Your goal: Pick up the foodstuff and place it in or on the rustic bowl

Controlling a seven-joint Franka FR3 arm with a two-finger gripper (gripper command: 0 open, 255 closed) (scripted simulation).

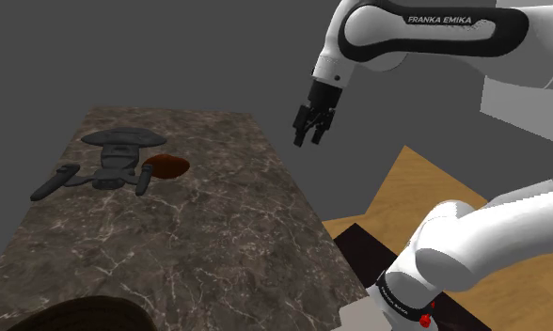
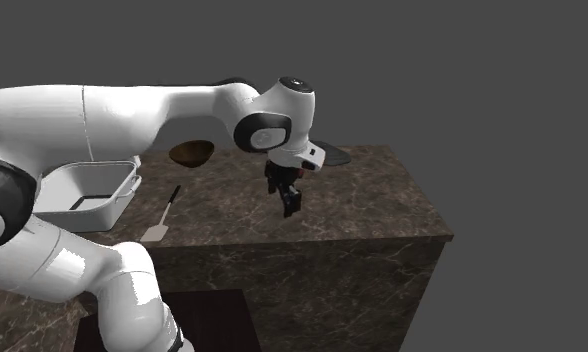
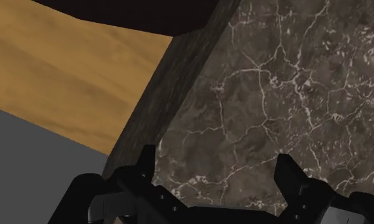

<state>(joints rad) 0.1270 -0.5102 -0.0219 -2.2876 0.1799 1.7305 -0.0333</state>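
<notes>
The foodstuff [image 1: 168,166] lies on the counter, well apart from your wide-open gripper [image 1: 310,127].
It is a rounded, reddish-brown lump with a smooth skin. In the shoulder view it sits down and to the left of the hand, on the dark, white-veined marble counter [image 1: 199,235]. Just beside it is a flat, matte grey object [image 1: 110,160] with spreading arms. Your fingers [image 3: 147,162] stand far apart and hold nothing, hovering over the counter's edge with the tan wood-grain floor [image 3: 52,76] below. The rustic bowl [image 1: 77,315] is dark brown with ringed grain and sits farther from the hand than the foodstuff. To the left of the hand in the second exterior view lie a grey metal pan [image 2: 87,190] and a spatula [image 2: 165,215].
</notes>
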